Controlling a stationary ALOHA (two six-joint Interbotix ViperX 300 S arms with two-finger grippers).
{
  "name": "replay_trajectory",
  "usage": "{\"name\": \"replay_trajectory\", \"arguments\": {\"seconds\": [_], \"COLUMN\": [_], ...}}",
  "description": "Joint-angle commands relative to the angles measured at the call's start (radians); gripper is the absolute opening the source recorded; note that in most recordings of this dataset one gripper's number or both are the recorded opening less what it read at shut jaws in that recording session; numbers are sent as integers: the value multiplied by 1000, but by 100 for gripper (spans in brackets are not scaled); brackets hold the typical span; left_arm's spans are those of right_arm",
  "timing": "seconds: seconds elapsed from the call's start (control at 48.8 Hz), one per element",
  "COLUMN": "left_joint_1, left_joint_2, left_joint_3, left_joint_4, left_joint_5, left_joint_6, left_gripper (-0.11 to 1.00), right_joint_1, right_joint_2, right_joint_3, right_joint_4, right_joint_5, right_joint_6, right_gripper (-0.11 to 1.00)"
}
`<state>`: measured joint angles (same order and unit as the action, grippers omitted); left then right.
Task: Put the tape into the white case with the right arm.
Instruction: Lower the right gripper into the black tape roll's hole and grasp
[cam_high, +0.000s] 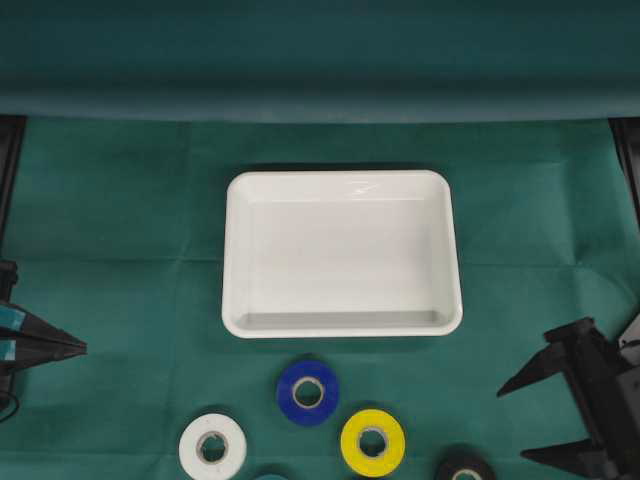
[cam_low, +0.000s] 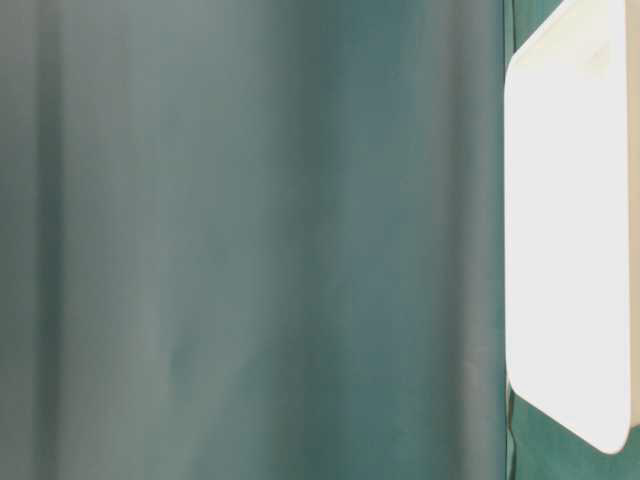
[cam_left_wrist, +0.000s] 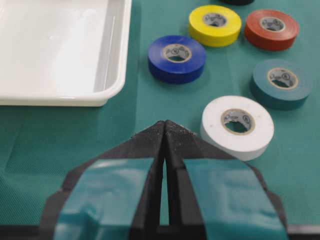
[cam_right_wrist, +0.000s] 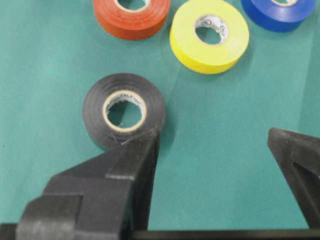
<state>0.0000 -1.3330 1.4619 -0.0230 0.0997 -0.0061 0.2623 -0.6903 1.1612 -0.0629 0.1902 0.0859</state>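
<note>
While the right hand is gaping wide and empty, its finger only overlaps the black tape at frame left in the view, and is too high above it to push it away from the case.

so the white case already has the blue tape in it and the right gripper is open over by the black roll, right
Not quite. The white case holds nothing; the blue tape lies on the green cloth in front of it, as the overhead view shows. The right gripper is indeed open by the black roll.
</note>
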Motion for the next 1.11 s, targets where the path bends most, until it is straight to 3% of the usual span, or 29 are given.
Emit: {"name": "replay_trajectory", "arguments": {"seconds": [0.0, 0.43, 0.758, 1.086], "left_joint_1": [2, 2, 2, 2], "left_joint_2": [8, 8, 8, 8], "left_joint_3": [-11, -9, -8, -6], "left_joint_4": [0, 0, 0, 0], "left_joint_5": [-6, -5, -6, -6], "left_joint_6": [-2, -2, -2, -3], "left_gripper": [0, 0, 0, 0], "right_joint_1": [6, 29, 29, 29], "right_joint_2": [43, 249, 301, 440], "right_joint_3": [-48, -156, -146, -172], "right_joint_4": [-2, -2, -2, 0], "right_joint_5": [-9, -6, -40, -48], "right_joint_6": [0, 0, 3, 3], "right_gripper": [64, 64, 64, 64]}}
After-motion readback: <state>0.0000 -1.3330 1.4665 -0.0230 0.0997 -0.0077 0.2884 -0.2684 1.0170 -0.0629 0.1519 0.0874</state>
